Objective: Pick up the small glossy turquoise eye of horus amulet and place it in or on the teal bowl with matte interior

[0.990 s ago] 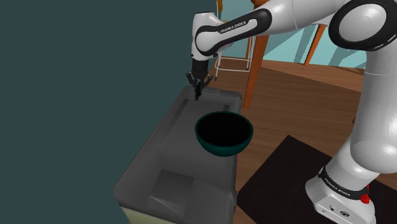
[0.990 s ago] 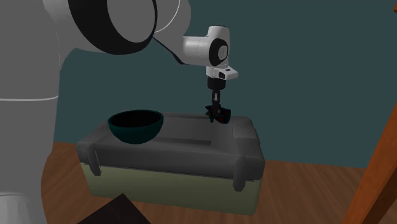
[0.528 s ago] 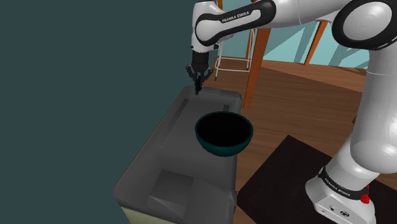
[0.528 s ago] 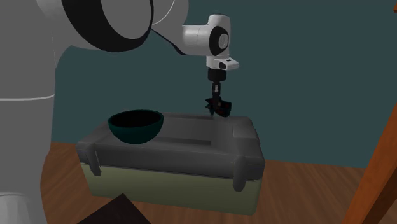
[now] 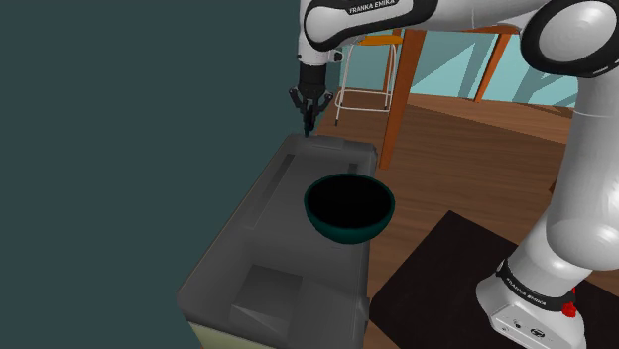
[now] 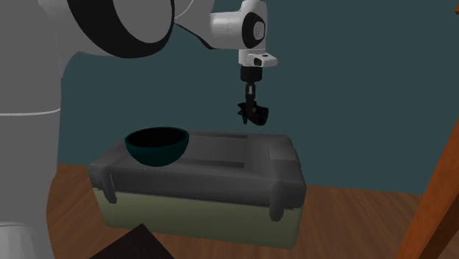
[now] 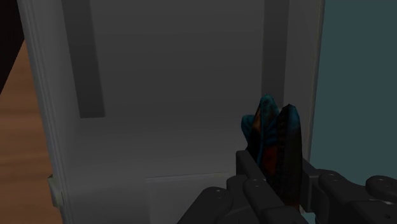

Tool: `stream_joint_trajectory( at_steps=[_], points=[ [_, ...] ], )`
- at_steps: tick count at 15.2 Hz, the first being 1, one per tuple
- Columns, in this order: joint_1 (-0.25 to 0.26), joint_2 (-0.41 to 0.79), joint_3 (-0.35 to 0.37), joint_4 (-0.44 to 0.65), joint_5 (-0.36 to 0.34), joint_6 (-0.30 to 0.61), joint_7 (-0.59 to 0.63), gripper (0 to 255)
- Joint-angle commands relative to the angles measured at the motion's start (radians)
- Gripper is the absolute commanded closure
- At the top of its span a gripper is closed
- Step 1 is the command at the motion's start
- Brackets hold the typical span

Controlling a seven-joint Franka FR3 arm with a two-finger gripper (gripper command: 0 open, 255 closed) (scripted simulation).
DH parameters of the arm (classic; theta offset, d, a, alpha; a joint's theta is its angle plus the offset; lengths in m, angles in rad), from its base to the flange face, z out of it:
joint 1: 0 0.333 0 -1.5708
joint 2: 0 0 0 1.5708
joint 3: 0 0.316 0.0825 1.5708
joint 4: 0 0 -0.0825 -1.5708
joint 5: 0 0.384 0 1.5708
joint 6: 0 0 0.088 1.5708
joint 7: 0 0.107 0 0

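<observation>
A small turquoise amulet (image 7: 270, 130) with orange-red patches is clasped between my black fingers (image 7: 253, 170). My gripper (image 5: 309, 119) hangs shut on it, above the far end of the dark grey chest lid (image 5: 288, 248). In the second exterior view the gripper (image 6: 252, 115) sits clear of the lid (image 6: 221, 158), near the view's right end of the chest. The dark teal bowl (image 5: 348, 208) stands upright on the lid, nearer the stand than the gripper. That bowl (image 6: 157, 146) is at the lid's left end in the second exterior view.
The chest has a pale green body (image 6: 198, 210) and stands against a dark teal wall (image 5: 129, 149). Beyond it are a white stool frame (image 5: 363, 96) and a wooden post (image 5: 402, 94) on a wooden floor. A dark rug (image 5: 436, 283) lies by my base (image 5: 531, 307).
My gripper has risen straight up from just above the chest lid, carrying the amulet with it. The bowl has stayed put.
</observation>
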Motion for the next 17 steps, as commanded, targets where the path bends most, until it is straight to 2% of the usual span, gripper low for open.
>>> stream_joint_trajectory(
  at_steps=[1,16,17],
  points=[
    [0.000,0.000,0.000,0.029,0.000,-0.029,-0.002,255],
    [0.014,0.035,0.003,0.277,-0.007,-0.243,0.002,255],
    [0.015,-0.010,0.007,0.214,0.001,-0.223,0.011,255]
  ],
)
